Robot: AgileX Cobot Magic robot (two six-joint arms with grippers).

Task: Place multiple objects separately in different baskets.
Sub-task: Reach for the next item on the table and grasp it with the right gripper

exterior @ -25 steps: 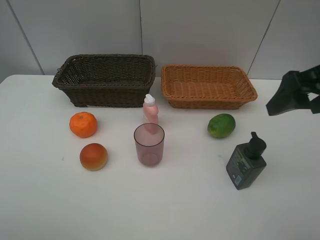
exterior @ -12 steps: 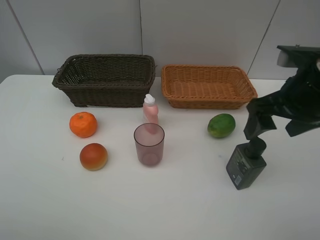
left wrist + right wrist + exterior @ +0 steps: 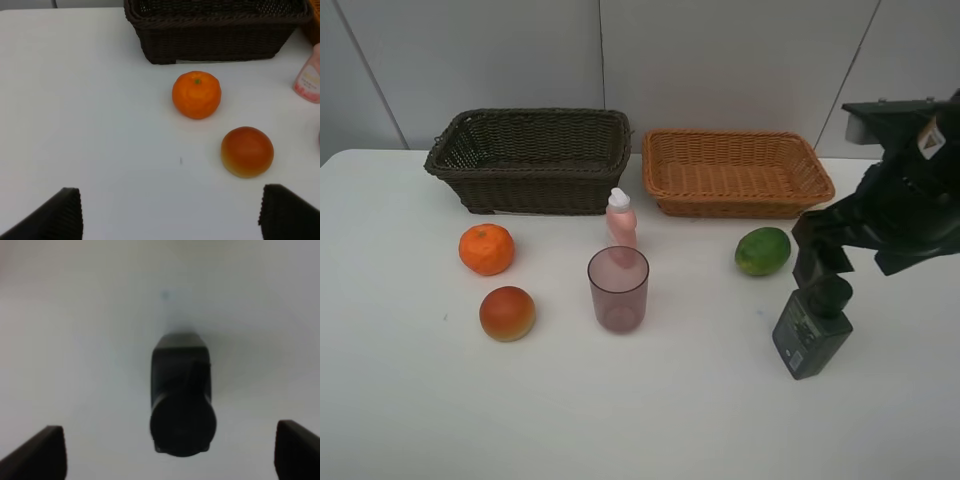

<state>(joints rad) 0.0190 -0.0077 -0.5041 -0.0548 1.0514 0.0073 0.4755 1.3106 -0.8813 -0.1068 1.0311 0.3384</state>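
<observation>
tangerine [image 3: 486, 249] and red-orange fruit [image 3: 507, 313] lie on the left part of the white desk [image 3: 650, 410], apart from each other, with bare desk around them and the dark brown basket [image 3: 535, 190] behind. left tool [image 3: 172, 215] hangs over bare desk before these fruits, its fingers wide apart and empty. in the middle, the pink bottle [image 3: 621, 222] stands just behind the purple cup [image 3: 618, 290]. tan basket [image 3: 740, 208] is at the back right, with the green fruit [image 3: 762, 251] before it. right tool [image 3: 171, 452] points down over the pump bottle [image 3: 810, 330], fingers spread wide on both sides of its head, not touching.
</observation>
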